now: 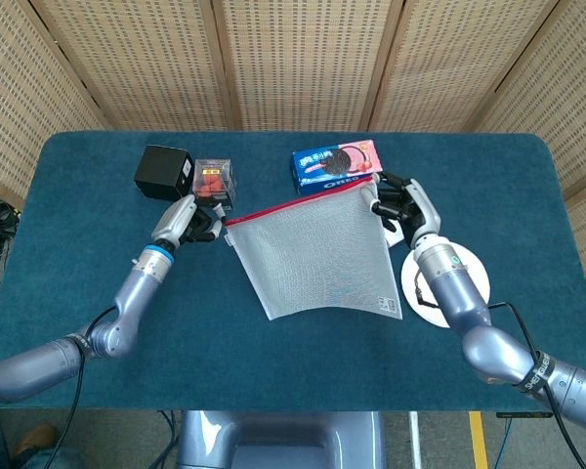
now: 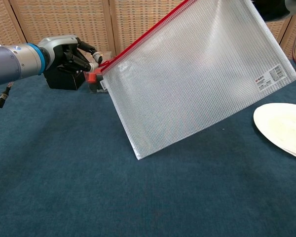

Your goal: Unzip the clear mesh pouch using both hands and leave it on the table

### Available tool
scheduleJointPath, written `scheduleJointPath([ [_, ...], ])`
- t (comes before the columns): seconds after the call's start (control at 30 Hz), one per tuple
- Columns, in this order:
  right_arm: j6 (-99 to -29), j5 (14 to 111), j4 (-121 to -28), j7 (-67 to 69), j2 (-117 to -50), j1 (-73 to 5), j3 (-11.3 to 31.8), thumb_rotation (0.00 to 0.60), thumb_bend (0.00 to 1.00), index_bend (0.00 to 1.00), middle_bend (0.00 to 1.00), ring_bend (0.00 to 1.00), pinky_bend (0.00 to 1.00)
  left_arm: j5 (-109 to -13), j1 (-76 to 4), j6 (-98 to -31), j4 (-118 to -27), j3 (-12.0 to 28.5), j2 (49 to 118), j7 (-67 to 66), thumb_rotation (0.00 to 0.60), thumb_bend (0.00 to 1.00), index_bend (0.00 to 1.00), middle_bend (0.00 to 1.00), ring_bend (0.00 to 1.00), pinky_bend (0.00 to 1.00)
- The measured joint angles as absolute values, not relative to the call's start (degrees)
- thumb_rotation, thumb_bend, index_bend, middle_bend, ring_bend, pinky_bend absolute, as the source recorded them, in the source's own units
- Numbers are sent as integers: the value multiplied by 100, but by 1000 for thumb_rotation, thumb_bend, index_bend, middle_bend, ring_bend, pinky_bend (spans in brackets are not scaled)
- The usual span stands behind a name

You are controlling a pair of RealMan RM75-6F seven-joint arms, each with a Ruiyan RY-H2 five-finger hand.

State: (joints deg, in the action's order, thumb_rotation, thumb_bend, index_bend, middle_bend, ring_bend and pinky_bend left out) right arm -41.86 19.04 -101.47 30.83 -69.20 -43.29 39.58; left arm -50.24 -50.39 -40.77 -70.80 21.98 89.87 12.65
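The clear mesh pouch with a red zipper edge hangs off the table, stretched between both hands. My left hand pinches the zipper's left end, and in the chest view this left hand shows fingers closed at that corner. My right hand grips the pouch's upper right corner; the chest view shows only a dark bit of the right hand at the top edge. The pouch hangs tilted, its lower corner just above the cloth. I cannot tell how far the zipper is open.
A black box and a small clear box of red items stand behind my left hand. An Oreo box lies behind the pouch. A white plate sits under my right forearm on the blue table.
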Motion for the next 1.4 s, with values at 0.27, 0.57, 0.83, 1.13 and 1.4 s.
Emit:
scheduleJointPath([
  [0.27,-4128,1836,-10049,3148,-6822,-4293,3961,600,875,729,888,857,1000,-5034,-5014,-4059,-7058,2193,8964,1287,600,571,934,976,997,1000],
  [0.57,-4081,1823,-9947,3234,-6779,-4252,3969,600,875,729,888,857,1000,-5062,-5009,-4058,-7009,2190,8997,1313,600,571,934,976,997,1000],
  [0.83,-4091,1856,-9852,3230,-6776,-4250,3924,600,875,728,887,856,1000,-5060,-5014,-4044,-6956,2187,9033,1317,600,571,934,976,997,1000],
  [1.13,-4136,2091,-9786,3092,-6795,-4248,3781,600,82,115,836,847,995,-5079,-4999,-3968,-6986,2186,8995,1372,600,49,298,976,997,1000],
  [1.4,-4260,2507,-9778,2513,-6711,-4265,3399,600,0,0,775,830,969,-5338,-4958,-4022,-7076,2130,8913,1379,600,0,0,974,994,1000],
])
